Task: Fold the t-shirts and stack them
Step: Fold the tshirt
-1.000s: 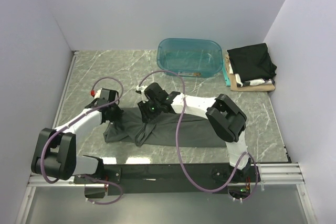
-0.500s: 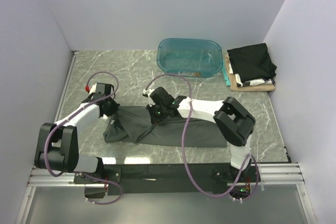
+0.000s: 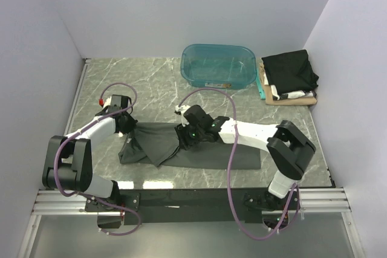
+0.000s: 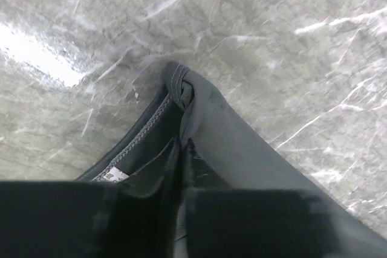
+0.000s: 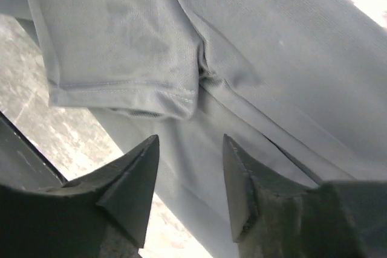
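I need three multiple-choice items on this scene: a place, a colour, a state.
1. In the top view, the teal tub stands: A) left of the folded stack; B) between the arm bases; C) at the near edge.
2. The stack's top shirt is: A) white; B) teal; C) black.
3. The left gripper is: A) open in the air; B) shut on the grey t-shirt; C) holding the tub.
Key: 1 A, tub and stack share the far side; 2 C, black cloth lies uppermost; 3 B, its wrist view shows grey cloth pinched.
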Controlling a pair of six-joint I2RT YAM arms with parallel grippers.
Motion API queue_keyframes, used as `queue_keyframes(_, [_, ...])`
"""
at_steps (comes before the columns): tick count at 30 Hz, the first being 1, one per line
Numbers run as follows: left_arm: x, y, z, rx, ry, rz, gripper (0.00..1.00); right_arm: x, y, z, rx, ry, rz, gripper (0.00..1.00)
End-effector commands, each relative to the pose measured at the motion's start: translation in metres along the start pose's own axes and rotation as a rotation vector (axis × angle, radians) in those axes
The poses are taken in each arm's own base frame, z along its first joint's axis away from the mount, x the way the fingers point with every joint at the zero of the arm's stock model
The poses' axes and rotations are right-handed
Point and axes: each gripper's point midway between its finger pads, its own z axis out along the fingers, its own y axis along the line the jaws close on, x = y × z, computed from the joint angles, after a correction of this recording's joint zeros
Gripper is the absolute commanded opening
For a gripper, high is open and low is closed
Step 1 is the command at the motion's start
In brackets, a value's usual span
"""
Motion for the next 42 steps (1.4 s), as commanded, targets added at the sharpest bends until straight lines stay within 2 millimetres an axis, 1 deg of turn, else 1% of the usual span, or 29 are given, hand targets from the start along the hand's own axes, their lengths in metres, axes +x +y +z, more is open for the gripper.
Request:
queue_keyframes(1, [-0.024, -0.012, -0.009, 0.019, -0.065, 0.019, 0.15, -0.022, 0.006, -0.026, 0.007, -0.102, -0.003, 0.55])
queue_keyframes(2, [-0.027, -0.014, -0.013, 0.019, -0.068, 0.02, 0.2, -0.024, 0.004, -0.03, 0.025, -0.12, 0.008, 0.56])
queue_keyframes(3, [-0.028, -0.015, -0.015, 0.019, -0.07, 0.023, 0.3, -0.027, 0.003, -0.034, 0.035, -0.138, 0.014, 0.57])
queue_keyframes(4, [-0.027, -0.015, -0.017, 0.023, -0.063, 0.028, 0.47, -0.034, 0.004, -0.045, 0.04, -0.174, 0.02, 0.6])
queue_keyframes(5, [-0.031, -0.019, -0.022, 0.032, -0.068, 0.028, 0.62, -0.039, -0.005, -0.051, 0.089, -0.204, 0.032, 0.62])
queue_keyframes(6, [-0.028, -0.015, -0.025, 0.017, -0.056, 0.028, 0.77, -0.041, -0.009, -0.057, 0.119, -0.221, 0.056, 0.64])
queue_keyframes(7, [-0.029, -0.015, -0.028, 0.017, -0.056, 0.019, 0.99, -0.047, -0.016, -0.068, 0.149, -0.253, 0.074, 0.67])
queue_keyframes(10, [-0.032, -0.016, -0.046, 0.027, -0.069, -0.015, 0.99, -0.052, -0.042, -0.088, 0.252, -0.307, 0.127, 0.72])
queue_keyframes(11, [-0.037, -0.02, -0.058, 0.056, -0.091, -0.027, 0.99, -0.049, -0.059, -0.093, 0.291, -0.312, 0.175, 0.74])
queue_keyframes(13, [-0.034, -0.025, -0.07, 0.093, -0.095, -0.042, 0.99, -0.046, -0.08, -0.105, 0.319, -0.331, 0.239, 0.75])
queue_keyframes(14, [-0.033, -0.03, -0.079, 0.134, -0.105, -0.046, 0.99, -0.037, -0.107, -0.108, 0.356, -0.323, 0.301, 0.76])
queue_keyframes(15, [-0.029, -0.035, -0.084, 0.166, -0.096, -0.045, 1.0, -0.032, -0.114, -0.11, 0.349, -0.316, 0.333, 0.76])
queue_keyframes(17, [-0.013, -0.05, -0.094, 0.255, -0.074, -0.014, 0.99, -0.016, -0.135, -0.113, 0.381, -0.298, 0.396, 0.77])
queue_keyframes(18, [-0.006, -0.056, -0.097, 0.281, -0.066, -0.009, 0.99, -0.009, -0.151, -0.116, 0.411, -0.29, 0.438, 0.78])
queue_keyframes(19, [0.01, -0.066, -0.101, 0.318, -0.041, 0.028, 0.99, 0.001, -0.161, -0.116, 0.44, -0.275, 0.468, 0.78])
queue_keyframes(21, [0.031, -0.076, -0.1, 0.359, 0.005, 0.062, 0.99, 0.015, -0.181, -0.12, 0.485, -0.253, 0.544, 0.81])
queue_keyframes(22, [0.046, -0.079, -0.099, 0.366, 0.039, 0.09, 0.99, 0.023, -0.187, -0.118, 0.494, -0.234, 0.576, 0.84])
queue_keyframes(24, [0.065, -0.079, -0.087, 0.352, 0.097, 0.114, 0.99, 0.035, -0.194, -0.113, 0.478, -0.206, 0.632, 0.86])
queue_keyframes(26, [0.079, -0.074, -0.073, 0.325, 0.143, 0.139, 0.99, 0.045, -0.193, -0.103, 0.442, -0.168, 0.648, 0.88])
queue_keyframes(28, [0.081, -0.074, -0.065, 0.318, 0.141, 0.143, 1.0, 0.055, -0.194, -0.094, 0.438, -0.127, 0.656, 0.89])
queue_keyframes(29, [0.085, -0.069, -0.055, 0.288, 0.148, 0.155, 0.99, 0.058, -0.193, -0.091, 0.431, -0.111, 0.663, 0.9])
queue_keyframes(31, [0.082, -0.063, -0.043, 0.241, 0.129, 0.15, 1.0, 0.069, -0.193, -0.082, 0.424, -0.065, 0.674, 0.91])
queue_keyframes(32, [0.086, -0.058, -0.033, 0.205, 0.145, 0.157, 0.99, 0.073, -0.194, -0.08, 0.428, -0.056, 0.676, 0.91])
queue_keyframes(35, [0.086, -0.056, -0.014, 0.17, 0.161, 0.153, 0.99, 0.083, -0.191, -0.076, 0.414, -0.03, 0.675, 0.92])
queue_keyframes(38, [0.073, -0.059, 0.005, 0.157, 0.166, 0.125, 0.99, 0.092, -0.176, -0.071, 0.353, -0.008, 0.659, 0.92])
queue_keyframes(39, [0.066, -0.06, 0.011, 0.151, 0.151, 0.118, 0.99, 0.092, -0.169, -0.071, 0.328, -0.007, 0.648, 0.93])
queue_keyframes(40, [0.05, -0.068, 0.015, 0.163, 0.119, 0.102, 0.99, 0.098, -0.162, -0.068, 0.316, 0.009, 0.635, 0.93])
queue_keyframes(41, [0.045, -0.067, 0.026, 0.139, 0.112, 0.1, 0.99, 0.1, -0.155, -0.066, 0.307, 0.019, 0.62, 0.93])
queue_keyframes(42, [0.038, -0.071, 0.032, 0.134, 0.107, 0.101, 0.99, 0.102, -0.138, -0.062, 0.282, 0.042, 0.574, 0.93])
